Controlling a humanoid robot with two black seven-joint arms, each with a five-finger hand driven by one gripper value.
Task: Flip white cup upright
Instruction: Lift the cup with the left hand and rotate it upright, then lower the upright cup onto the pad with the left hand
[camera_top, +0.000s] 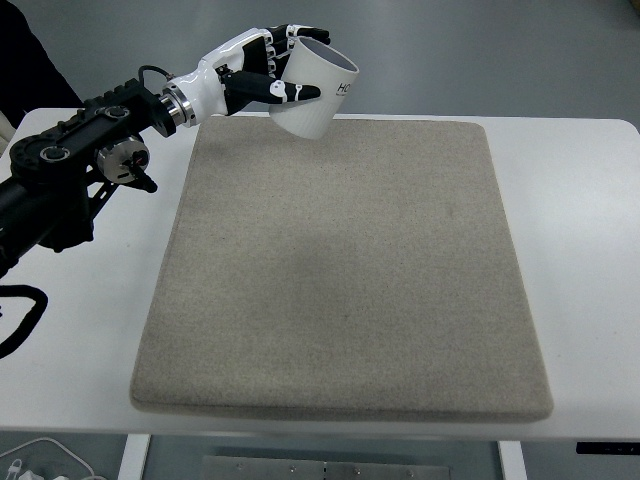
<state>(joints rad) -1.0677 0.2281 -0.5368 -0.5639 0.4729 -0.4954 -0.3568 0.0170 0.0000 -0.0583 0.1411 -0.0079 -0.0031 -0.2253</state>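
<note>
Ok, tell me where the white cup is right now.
In the top view the white cup is held tilted in the left hand, above the far edge of the grey mat.

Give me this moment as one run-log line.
left hand: shut on white cup | cup: tilted, mouth up-right, lifted above far edge of grey mat | right arm: out of view | upright placement: not yet done
</note>
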